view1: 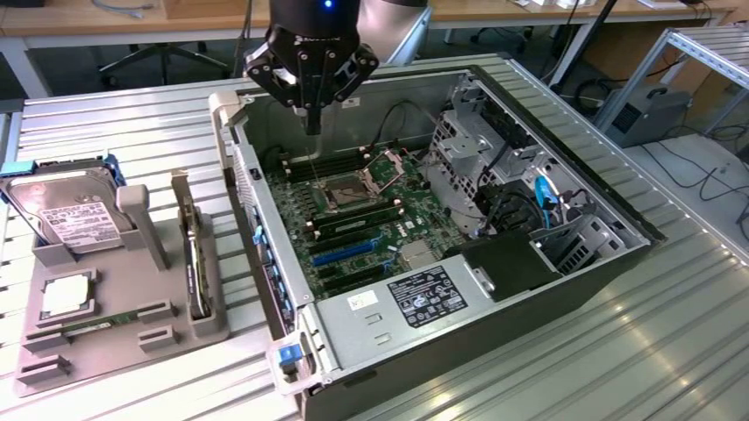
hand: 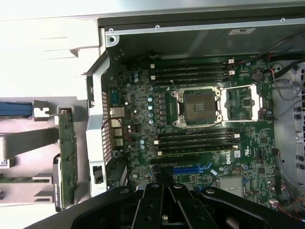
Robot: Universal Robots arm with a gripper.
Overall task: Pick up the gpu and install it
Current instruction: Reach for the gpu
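The gpu [view1: 193, 259] stands on its long edge in a slot of the grey holder tray [view1: 111, 346], to the exterior view's left of the open computer case [view1: 468, 342]. From the wrist view the gpu [hand: 67, 152] is a thin card with a silvery bracket along one side, just outside the case's rear wall. My gripper [view1: 312, 121] hangs above the far end of the motherboard [view1: 351, 219], its fingers pressed together with nothing between them. In the wrist view my gripper [hand: 164, 210] is over the board near the blue slot [hand: 190, 168].
On the holder tray also sit a silver hard drive [view1: 73, 219], a square processor [view1: 67, 294] and a narrow memory stick [view1: 100, 323]. Inside the case are an open CPU socket [view1: 351, 187], drive cages [view1: 468, 149], cables and a power supply [view1: 412, 300]. Ribbed metal table [view1: 655, 333] all around.
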